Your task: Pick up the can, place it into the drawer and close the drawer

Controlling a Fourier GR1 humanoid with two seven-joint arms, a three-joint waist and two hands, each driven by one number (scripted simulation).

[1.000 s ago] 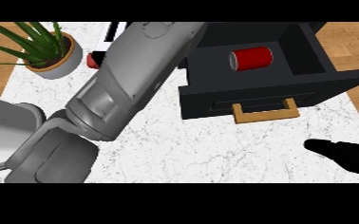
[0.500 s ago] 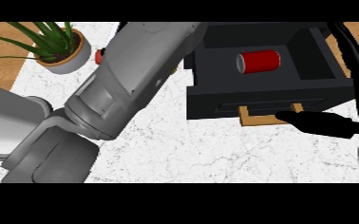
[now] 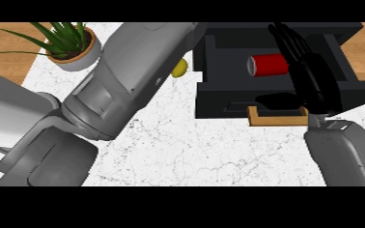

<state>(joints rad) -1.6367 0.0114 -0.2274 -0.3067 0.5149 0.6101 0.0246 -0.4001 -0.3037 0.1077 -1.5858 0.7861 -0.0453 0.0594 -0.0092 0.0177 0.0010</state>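
A red can (image 3: 269,65) lies on its side inside the open black drawer (image 3: 214,84). My right hand (image 3: 308,72) reaches up from the lower right with straight fingers over the drawer's right part, just right of the can, its thumb (image 3: 276,100) across the drawer's front near the wooden handle (image 3: 274,118). It holds nothing. My left forearm (image 3: 132,77) runs diagonally from the lower left toward the top; its hand is hidden beyond the forearm's far end.
A potted green plant (image 3: 68,46) stands at the back left of the marble counter (image 3: 214,149). A small yellow object (image 3: 179,68) peeks out between my left forearm and the drawer. Wooden floor shows at the far left and right edges.
My right hand has risen from the lower right corner to the drawer front and now lies over the drawer beside the can. The view has shifted slightly left.
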